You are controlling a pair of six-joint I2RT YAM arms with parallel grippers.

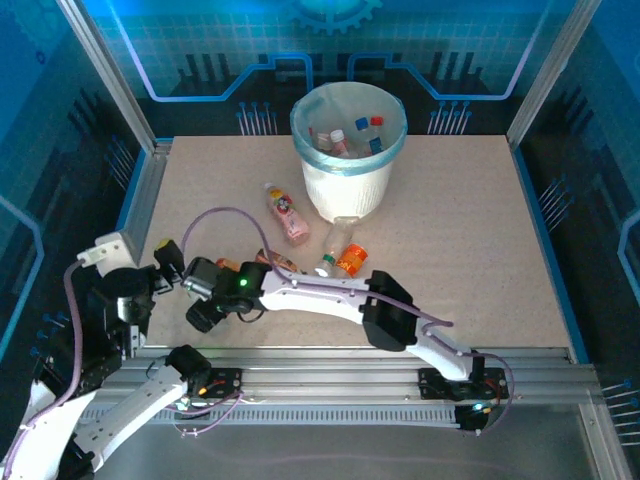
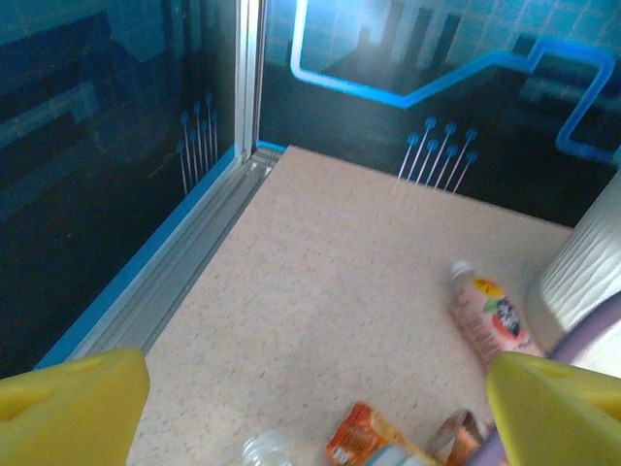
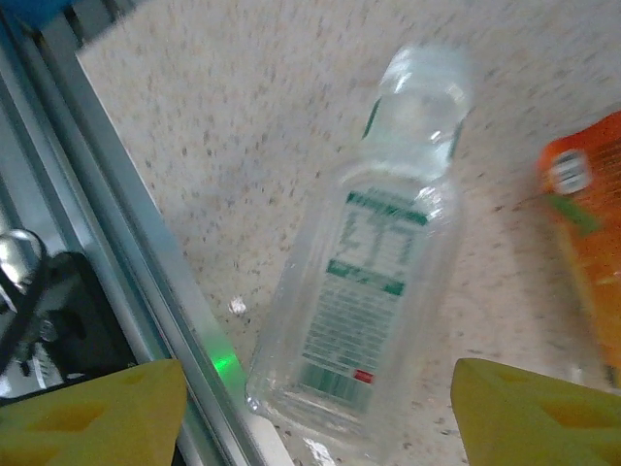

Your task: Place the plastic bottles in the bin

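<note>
Right gripper [image 3: 315,422] hangs open over a clear bottle [image 3: 378,272].

The top view looks down from above and behind the arm bases [image 1: 455,385] toward the far wall [image 1: 200,50], taking in the whole surface [image 1: 470,260] and the bin [image 1: 345,190]. The left wrist view sits high, facing the far left corner — it shares the pink bottle [image 2: 493,320] and the bin's wall with the top view. The right wrist view hangs very close over a clear bottle [image 3: 378,282] beside the edge rail [image 3: 126,233].
</note>
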